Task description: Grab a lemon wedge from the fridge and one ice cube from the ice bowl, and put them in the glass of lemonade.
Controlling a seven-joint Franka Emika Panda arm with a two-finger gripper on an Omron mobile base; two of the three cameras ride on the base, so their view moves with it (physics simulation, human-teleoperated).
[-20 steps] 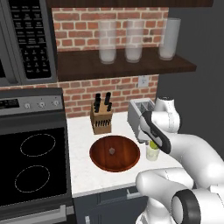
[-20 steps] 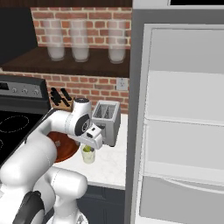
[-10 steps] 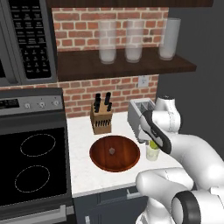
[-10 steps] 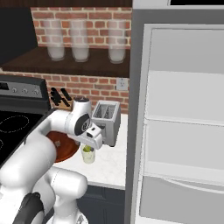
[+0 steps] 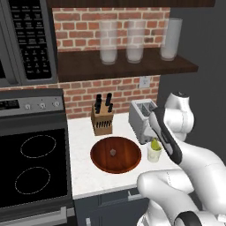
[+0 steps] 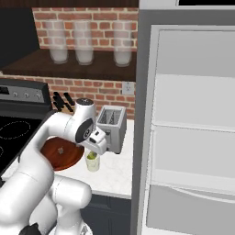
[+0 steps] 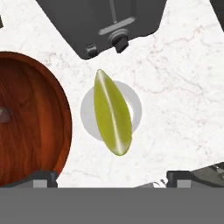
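Tool (image 7: 112, 179): hovers directly above the glass of lemonade (image 7: 111, 112), fingers spread wide with nothing between them.

Lemon wedge (image 7: 112, 113): lies across the mouth of the glass, its points overhanging the rim on two sides. From the left base view it stands up out of the glass (image 5: 154, 152). Judged delivered; this half of the task looks complete.

Ice cube (image 5: 113, 152): a small grey lump lying alone near the middle of the ice bowl (image 5: 115, 154), apart from the wall. Judged the next item to fetch. It should be light, hard and slick, so a grip across two opposite flat faces, low on the cube, seems safest; a pinch on a corner could squirt it away. The bowl is shallow, leaving a vertical approach open.

Glass: small, light and breakable; a careless brush from the tool could tip it.

Surface: white marbled bench (image 7: 183, 87), smooth. The ice bowl sits just beside the glass. A grey toaster (image 5: 142, 119) stands close behind the glass, a knife block (image 5: 102, 119) behind the bowl.

Room: brick back wall, dark shelf carrying three frosted jars (image 5: 108, 43), stove (image 5: 33, 163) at the bench's far end, fridge (image 6: 193, 137) standing open just beside the bench.
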